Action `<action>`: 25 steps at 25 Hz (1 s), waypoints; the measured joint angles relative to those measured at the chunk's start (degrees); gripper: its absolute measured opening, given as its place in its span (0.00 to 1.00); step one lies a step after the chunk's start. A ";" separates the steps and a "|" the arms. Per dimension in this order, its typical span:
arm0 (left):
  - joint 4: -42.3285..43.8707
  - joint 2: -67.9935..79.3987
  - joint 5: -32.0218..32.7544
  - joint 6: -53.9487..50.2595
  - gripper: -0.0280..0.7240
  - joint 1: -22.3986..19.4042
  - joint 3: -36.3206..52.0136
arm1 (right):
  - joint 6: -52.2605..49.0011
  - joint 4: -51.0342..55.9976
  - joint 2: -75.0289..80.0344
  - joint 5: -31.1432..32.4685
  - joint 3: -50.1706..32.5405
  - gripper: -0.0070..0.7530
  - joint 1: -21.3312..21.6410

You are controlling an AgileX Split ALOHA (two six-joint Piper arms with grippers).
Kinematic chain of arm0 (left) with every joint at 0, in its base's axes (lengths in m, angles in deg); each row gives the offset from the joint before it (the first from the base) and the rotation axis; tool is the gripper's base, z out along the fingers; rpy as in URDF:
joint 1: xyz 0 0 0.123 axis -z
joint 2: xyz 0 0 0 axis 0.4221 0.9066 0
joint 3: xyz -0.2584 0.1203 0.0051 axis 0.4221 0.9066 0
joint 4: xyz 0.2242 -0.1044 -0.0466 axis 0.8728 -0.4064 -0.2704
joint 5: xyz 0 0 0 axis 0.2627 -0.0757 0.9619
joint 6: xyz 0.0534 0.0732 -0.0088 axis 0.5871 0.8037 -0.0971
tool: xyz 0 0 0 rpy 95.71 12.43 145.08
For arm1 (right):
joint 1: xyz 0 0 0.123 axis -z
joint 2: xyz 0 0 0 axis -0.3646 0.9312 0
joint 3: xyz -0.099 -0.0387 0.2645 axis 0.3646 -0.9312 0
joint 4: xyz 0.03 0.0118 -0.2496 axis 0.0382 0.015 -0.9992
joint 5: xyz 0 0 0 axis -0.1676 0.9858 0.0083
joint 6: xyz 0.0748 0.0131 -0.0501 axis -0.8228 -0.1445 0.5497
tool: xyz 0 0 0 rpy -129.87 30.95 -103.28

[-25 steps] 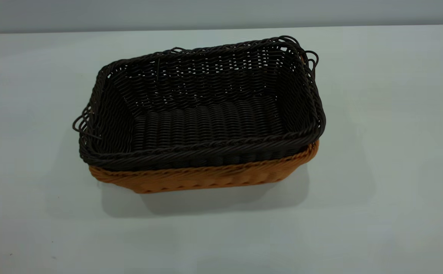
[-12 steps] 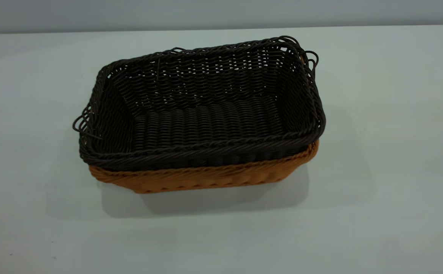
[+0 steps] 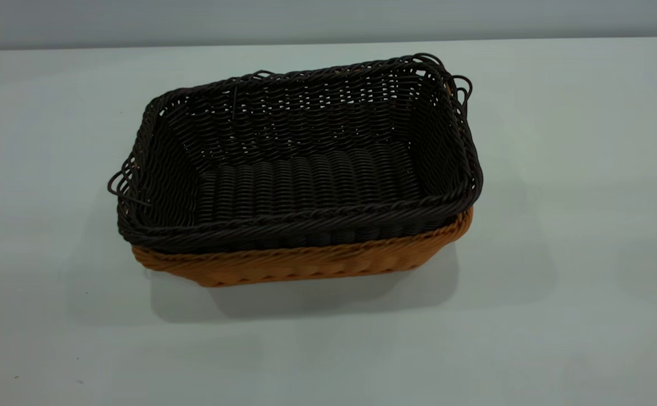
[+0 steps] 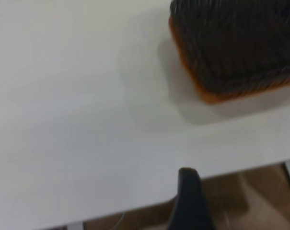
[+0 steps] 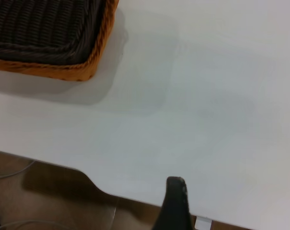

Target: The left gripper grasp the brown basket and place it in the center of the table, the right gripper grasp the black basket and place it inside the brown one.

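Two baskets, already nested: the black basket sits inside the brown basket, whose orange-tan wall shows only as a band below the dark rim along the near side. The pair rests on the table slightly left of frame centre in the exterior view, long axis running left to right, tipped a little up toward the right. Loop handles stick out at the left end and the upper right corner.

Neither arm appears in the exterior view. In the left wrist view only one dark fingertip of the left gripper shows at the bottom edge, over the table's near border; the baskets lie in the upper right of that frame, well apart from it. In the right wrist view one dark fingertip of the right gripper shows at the bottom edge; the baskets lie in the upper left, also well apart. Whether either gripper's fingers are apart or together: cannot tell, one tip visible each.

Judgement: placement looks complete; both arms equally withdrawn, neither nearer.
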 joint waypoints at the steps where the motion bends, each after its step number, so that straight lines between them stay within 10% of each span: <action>1: 0.93 -0.41 -0.58 0.06 0.69 0.00 1.79 | 0.00 0.00 -0.11 0.05 0.00 0.74 0.00; 12: 10.48 -0.89 -2.90 -5.11 0.69 0.00 3.69 | -0.05 0.17 -1.27 0.10 0.00 0.74 0.64; 19: 10.50 -0.89 -2.95 -5.12 0.69 0.00 3.69 | -0.05 0.74 -12.97 0.34 0.00 0.74 17.88; 25: 10.50 -0.89 -2.95 -5.16 0.69 0.11 3.69 | -0.05 0.74 -16.38 1.20 0.06 0.74 20.75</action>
